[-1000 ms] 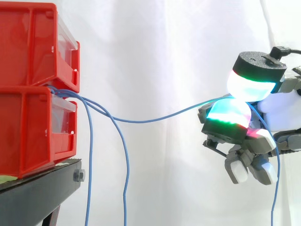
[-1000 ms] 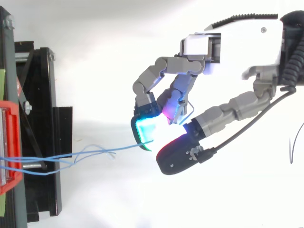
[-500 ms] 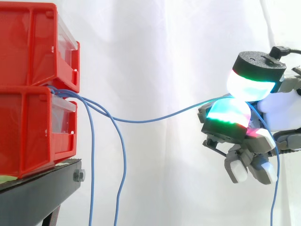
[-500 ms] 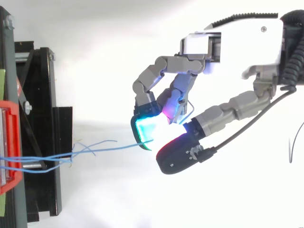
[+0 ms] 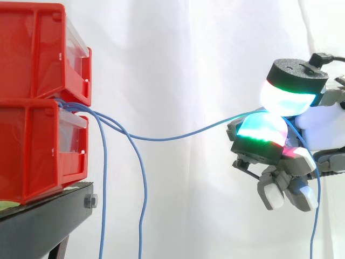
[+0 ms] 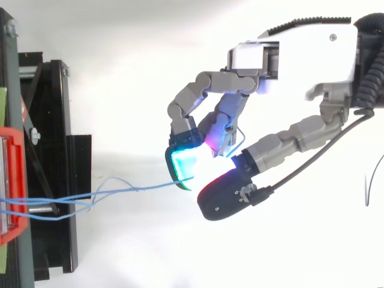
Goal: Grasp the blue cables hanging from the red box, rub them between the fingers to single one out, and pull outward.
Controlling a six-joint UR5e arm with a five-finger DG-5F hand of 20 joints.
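Side view shows the hand (image 5: 323,135) well to the right of the two stacked red boxes (image 5: 32,151), its fingers (image 5: 262,132) curled and pinched together on one blue cable (image 5: 178,135). That cable leaves the seam between the boxes, sags across the gap and rises into the pinch. Its tail drops past the hand at the right. Two other blue cables (image 5: 103,189) hang down just beside the black stand (image 5: 43,226). In the top view the held cable (image 6: 150,187) meets the cyan-glowing pad.
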